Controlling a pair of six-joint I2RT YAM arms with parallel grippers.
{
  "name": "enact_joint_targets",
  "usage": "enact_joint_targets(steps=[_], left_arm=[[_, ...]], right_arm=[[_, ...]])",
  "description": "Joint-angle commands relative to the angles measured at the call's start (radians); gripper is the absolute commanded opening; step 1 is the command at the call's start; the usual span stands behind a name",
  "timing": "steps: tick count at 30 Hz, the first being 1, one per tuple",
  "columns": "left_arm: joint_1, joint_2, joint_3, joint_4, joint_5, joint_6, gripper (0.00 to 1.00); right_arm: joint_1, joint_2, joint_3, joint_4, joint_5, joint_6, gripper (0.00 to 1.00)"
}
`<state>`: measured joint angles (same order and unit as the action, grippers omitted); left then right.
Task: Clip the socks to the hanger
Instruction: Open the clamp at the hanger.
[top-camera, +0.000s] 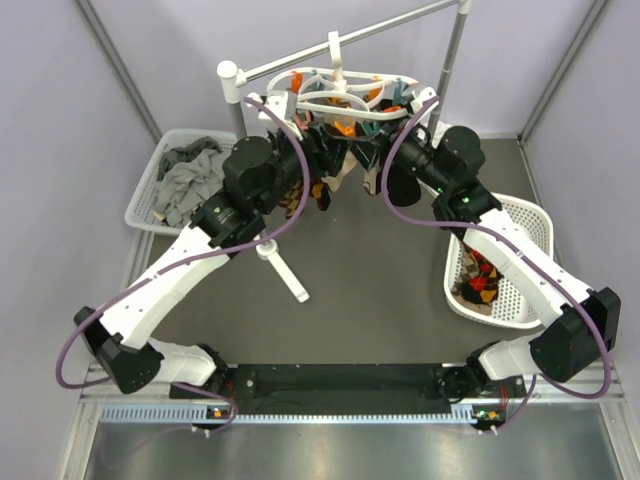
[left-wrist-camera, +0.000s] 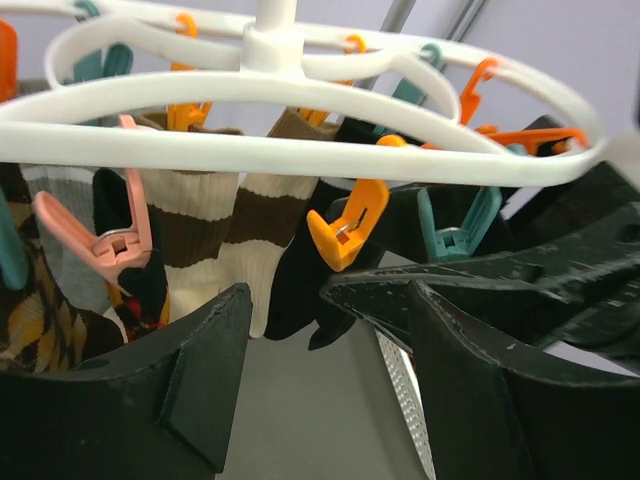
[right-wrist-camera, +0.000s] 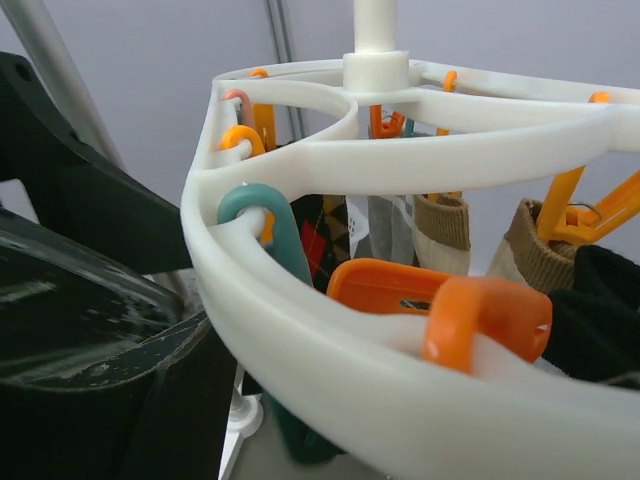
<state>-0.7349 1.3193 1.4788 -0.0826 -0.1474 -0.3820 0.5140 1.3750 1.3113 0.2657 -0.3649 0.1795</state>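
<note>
The white oval hanger (top-camera: 345, 95) hangs from the rail with several socks clipped under it. In the left wrist view its ring (left-wrist-camera: 300, 90) is just above my left gripper (left-wrist-camera: 320, 350), which is open and empty below an orange clip (left-wrist-camera: 345, 225). A brown-and-cream striped sock (left-wrist-camera: 230, 230) and an argyle sock (left-wrist-camera: 40, 310) hang there. My right gripper (top-camera: 392, 172) is pressed against the ring's right side. The ring (right-wrist-camera: 300, 330) fills the right wrist view and hides the right jaw, with an orange clip (right-wrist-camera: 480, 310) on it. More argyle socks (top-camera: 480, 280) lie in the right basket.
A white basket (top-camera: 150, 195) at the left holds plain grey socks (top-camera: 190, 175). A white mesh basket (top-camera: 525, 235) stands at the right. The rail stand's pole (top-camera: 340, 45) crosses the back; its foot (top-camera: 285, 265) reaches into the mat's middle.
</note>
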Motion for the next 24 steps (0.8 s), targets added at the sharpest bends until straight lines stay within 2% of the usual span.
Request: enact_joint_targets(steps=[1, 7, 20, 24], left_arm=[[-0.008, 0.052, 0.067, 0.075, -0.041, 0.014, 0.68], [-0.012, 0.101, 0.084, 0.13, -0.069, 0.017, 0.62], [-0.017, 0.06, 0.038, 0.208, -0.121, 0.003, 0.57], [-0.017, 0.083, 0.043, 0.233, -0.132, 0.002, 0.53]], right_arm=[[-0.003, -0.02, 0.011, 0.066, -0.014, 0.003, 0.55], [-0.005, -0.042, -0.015, 0.058, -0.006, -0.015, 0.56], [-0.005, -0.109, -0.109, 0.072, 0.014, 0.003, 0.56], [0.0, -0.134, -0.121, 0.067, 0.012, 0.005, 0.56]])
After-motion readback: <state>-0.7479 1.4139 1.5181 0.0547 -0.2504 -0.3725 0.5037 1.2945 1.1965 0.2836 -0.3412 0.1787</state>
